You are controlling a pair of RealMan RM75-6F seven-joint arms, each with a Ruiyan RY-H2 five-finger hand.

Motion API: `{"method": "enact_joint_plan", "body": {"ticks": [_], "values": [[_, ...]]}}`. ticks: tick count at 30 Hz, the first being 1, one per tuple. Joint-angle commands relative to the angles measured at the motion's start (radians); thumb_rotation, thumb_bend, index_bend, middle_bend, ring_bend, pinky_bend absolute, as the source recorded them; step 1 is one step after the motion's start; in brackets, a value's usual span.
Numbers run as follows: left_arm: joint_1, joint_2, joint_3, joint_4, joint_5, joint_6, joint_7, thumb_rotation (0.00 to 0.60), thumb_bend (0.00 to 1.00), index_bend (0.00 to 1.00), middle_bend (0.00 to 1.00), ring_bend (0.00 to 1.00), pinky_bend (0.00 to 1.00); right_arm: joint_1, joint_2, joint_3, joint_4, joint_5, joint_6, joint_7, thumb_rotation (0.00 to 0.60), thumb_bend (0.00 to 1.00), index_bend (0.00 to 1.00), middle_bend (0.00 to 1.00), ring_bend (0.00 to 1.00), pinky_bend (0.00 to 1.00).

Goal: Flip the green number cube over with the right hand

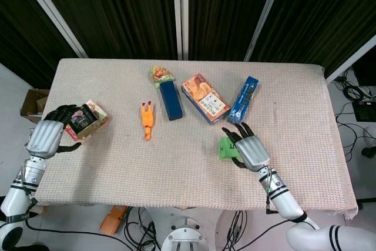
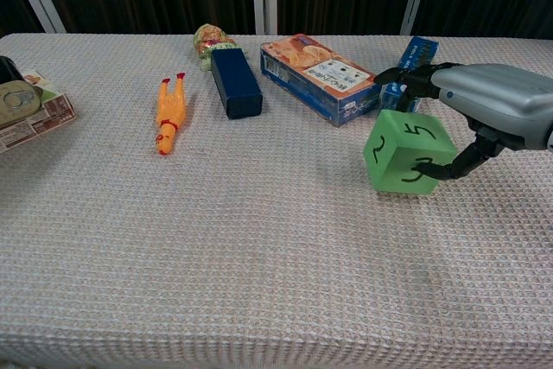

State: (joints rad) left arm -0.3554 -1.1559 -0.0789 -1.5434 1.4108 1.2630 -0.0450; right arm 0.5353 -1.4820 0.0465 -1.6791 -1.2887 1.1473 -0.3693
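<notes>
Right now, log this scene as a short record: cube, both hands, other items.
cube: green number cube, tilted, one edge lifted off the table
right robot hand: grips the cube, fingers over its top, thumb on the front face
left robot hand: hovers beside a snack packet at the table's left edge
other items: orange rubber chicken, navy box, cracker box, blue box

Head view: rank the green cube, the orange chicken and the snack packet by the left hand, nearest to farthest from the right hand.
1. Green cube: under the right hand.
2. Orange chicken: mid-table, left of the cube.
3. Snack packet: far left edge, beside the left hand.
</notes>
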Motion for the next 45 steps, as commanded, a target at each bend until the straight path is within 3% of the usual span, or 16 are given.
{"method": "enact_joint_plan", "body": {"ticks": [1,5,8,13,16,34,40,45], "values": [[0.002,-0.001,0.0,0.005,0.004,0.003,-0.005,0.6,0.14,0.14,0.12,0.1,0.21,-0.07,-0.142,-0.034,0.311,-0.234,0.137,0.496,0.6,0.3,0.0,0.46,0.05,0.0],[0.003,-0.006,-0.002,0.017,0.006,0.003,-0.015,0.6,0.14,0.14,0.12,0.1,0.21,-0.102,-0.234,-0.057,0.505,-0.289,0.204,0.706,0.6,0.32,0.0,0.48,0.05,0.0],[0.003,-0.012,-0.001,0.025,0.012,0.001,-0.021,0.6,0.14,0.14,0.12,0.1,0.21,-0.11,-0.266,-0.072,0.589,-0.308,0.21,0.801,0.6,0.32,0.0,0.49,0.05,0.0],[0.002,-0.02,0.002,0.037,0.023,0.002,-0.028,0.6,0.14,0.14,0.12,0.1,0.21,-0.118,-0.269,-0.084,0.648,-0.329,0.221,0.85,0.6,0.31,0.0,0.48,0.05,0.0],[0.002,-0.023,0.003,0.04,0.027,-0.001,-0.03,0.6,0.14,0.14,0.12,0.1,0.21,-0.126,-0.248,-0.09,0.642,-0.335,0.226,0.851,0.6,0.29,0.0,0.42,0.03,0.0],[-0.007,-0.029,-0.002,0.03,0.027,-0.014,-0.019,0.6,0.14,0.14,0.12,0.1,0.21,-0.178,-0.097,-0.118,0.532,-0.341,0.221,0.762,0.6,0.16,0.0,0.03,0.0,0.0],[-0.005,-0.021,-0.004,0.021,0.027,-0.011,-0.019,0.6,0.14,0.14,0.12,0.1,0.21,-0.154,0.007,-0.123,0.378,-0.353,0.169,0.626,0.6,0.14,0.0,0.0,0.0,0.0],[-0.004,-0.011,-0.006,0.009,0.024,-0.013,-0.019,0.6,0.14,0.14,0.12,0.1,0.21,-0.101,0.152,-0.092,0.126,-0.319,0.068,0.348,0.6,0.14,0.0,0.05,0.0,0.0]]}}
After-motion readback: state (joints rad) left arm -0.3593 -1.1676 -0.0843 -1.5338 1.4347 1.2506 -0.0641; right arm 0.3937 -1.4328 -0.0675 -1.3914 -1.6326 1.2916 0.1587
